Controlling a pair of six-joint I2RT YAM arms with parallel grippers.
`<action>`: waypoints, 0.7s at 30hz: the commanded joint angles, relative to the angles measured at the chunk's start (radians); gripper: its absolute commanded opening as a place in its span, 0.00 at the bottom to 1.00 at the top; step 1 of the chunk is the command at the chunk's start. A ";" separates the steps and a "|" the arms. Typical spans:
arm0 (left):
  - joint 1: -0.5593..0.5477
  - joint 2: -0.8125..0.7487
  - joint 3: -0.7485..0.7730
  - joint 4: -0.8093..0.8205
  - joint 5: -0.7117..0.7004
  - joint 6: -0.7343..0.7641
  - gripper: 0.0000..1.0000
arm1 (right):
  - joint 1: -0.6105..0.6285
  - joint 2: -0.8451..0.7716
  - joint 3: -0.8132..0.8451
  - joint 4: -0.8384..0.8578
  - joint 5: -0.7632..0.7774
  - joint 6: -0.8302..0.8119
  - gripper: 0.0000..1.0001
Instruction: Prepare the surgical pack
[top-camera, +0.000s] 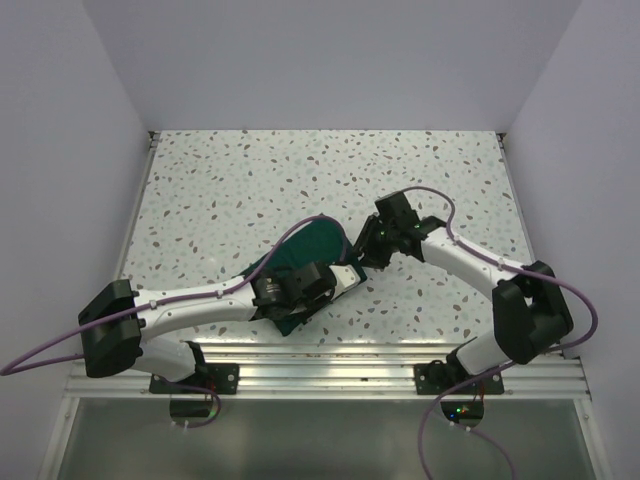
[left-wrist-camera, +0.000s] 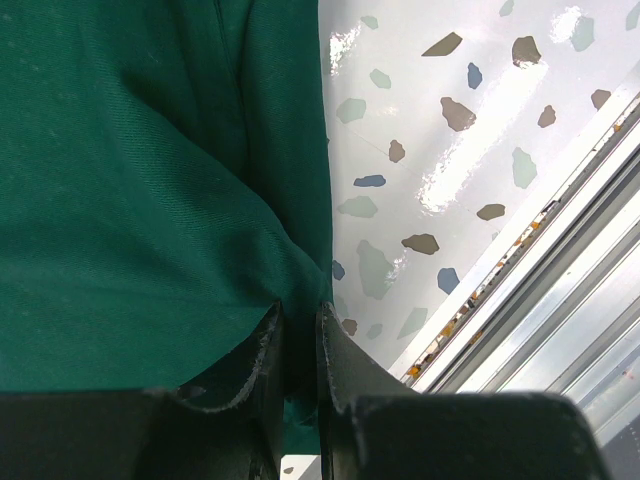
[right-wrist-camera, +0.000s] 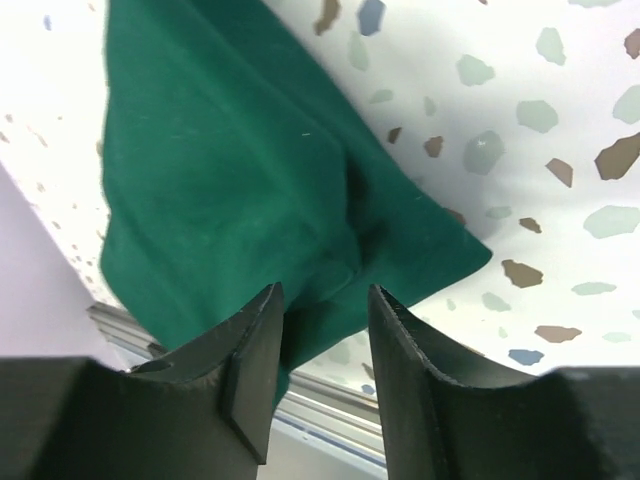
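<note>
The surgical pack shows only as a dark green cloth bundle (top-camera: 312, 243) lying on the speckled table near its front edge. No tray, scissors or gauze can be seen. My left gripper (top-camera: 343, 280) sits over the bundle's near side. In the left wrist view its jaws (left-wrist-camera: 298, 308) are pinched on a fold of the green cloth (left-wrist-camera: 130, 200) at its edge. My right gripper (top-camera: 363, 254) is at the bundle's right corner. In the right wrist view it (right-wrist-camera: 325, 292) stands open, with the cloth (right-wrist-camera: 220, 170) just beyond the fingertips and a fold reaching between them.
A ribbed aluminium rail (top-camera: 330, 358) runs along the near table edge, close to the cloth, and shows in the left wrist view too (left-wrist-camera: 560, 300). White walls close the table on the left, right and far sides. Speckled tabletop (top-camera: 300, 180) stretches behind the bundle.
</note>
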 joint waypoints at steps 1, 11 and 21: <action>-0.009 -0.018 0.003 0.017 0.030 -0.026 0.00 | -0.004 0.025 0.000 0.020 -0.025 -0.025 0.42; -0.008 -0.006 0.011 0.021 0.036 -0.025 0.00 | -0.004 0.089 -0.003 0.072 -0.033 -0.052 0.30; -0.008 -0.002 0.003 0.020 0.038 -0.029 0.00 | -0.005 0.102 -0.010 0.058 -0.038 -0.063 0.04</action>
